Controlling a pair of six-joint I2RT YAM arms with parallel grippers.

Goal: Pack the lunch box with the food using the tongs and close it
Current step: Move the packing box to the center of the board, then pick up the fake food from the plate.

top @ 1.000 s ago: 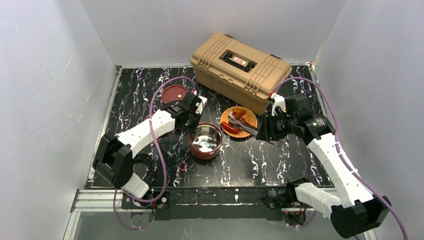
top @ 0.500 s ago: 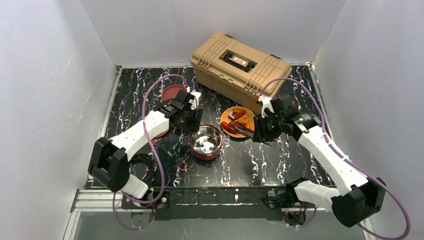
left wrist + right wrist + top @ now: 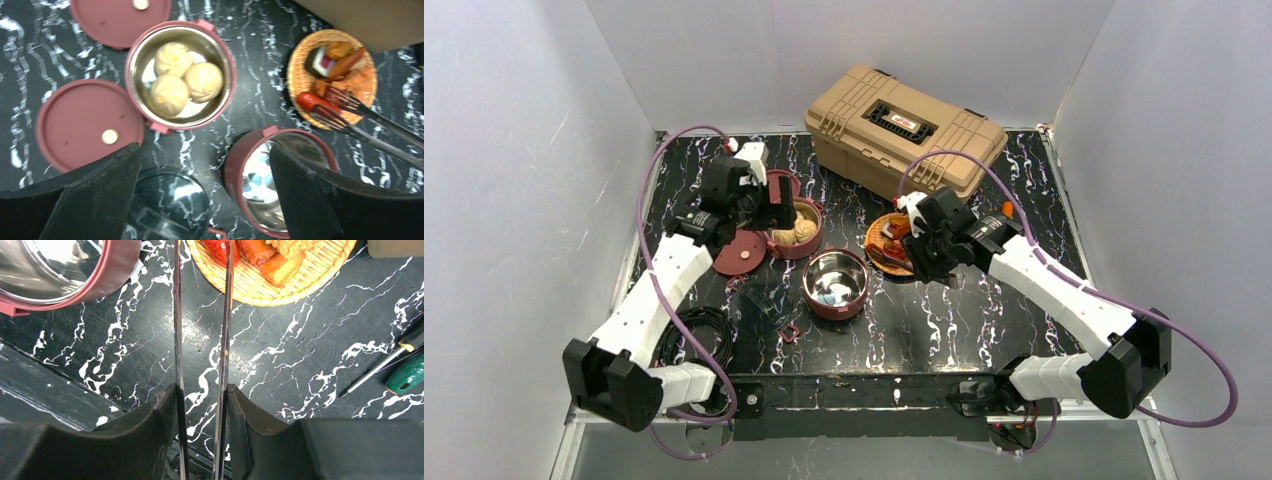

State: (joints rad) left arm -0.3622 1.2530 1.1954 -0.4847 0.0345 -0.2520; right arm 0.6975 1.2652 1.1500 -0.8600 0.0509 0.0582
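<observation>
The lunch box lies in parts: a maroon bowl [image 3: 220, 52] [image 3: 816, 215] holding three beige buns [image 3: 186, 76], an empty steel-lined bowl [image 3: 835, 283] [image 3: 240, 170] [image 3: 107, 280], and two flat maroon lids [image 3: 85, 122] [image 3: 117, 20]. My left gripper [image 3: 205, 197] [image 3: 774, 205] hangs open high by the bun bowl, with nothing in it. My right gripper [image 3: 202, 410] [image 3: 916, 250] is shut on the tongs [image 3: 226, 340] [image 3: 372, 127]. Their forked tips rest among the orange and red chunks [image 3: 345, 55] [image 3: 220, 249] on the woven plate [image 3: 300, 65] [image 3: 280, 287] [image 3: 876, 240].
The tan toolbox [image 3: 904, 135] stands behind the plate. A clear round piece [image 3: 165, 205] lies on the table by the empty bowl. Screwdrivers, one green-handled [image 3: 407, 377], lie to the right. Coiled cable [image 3: 714, 335] sits at the near left.
My left gripper has opened and drawn up and a little to the left, uncovering the bun bowl and a lid beside it. The right gripper has carried the tongs slightly left, still over the plate.
</observation>
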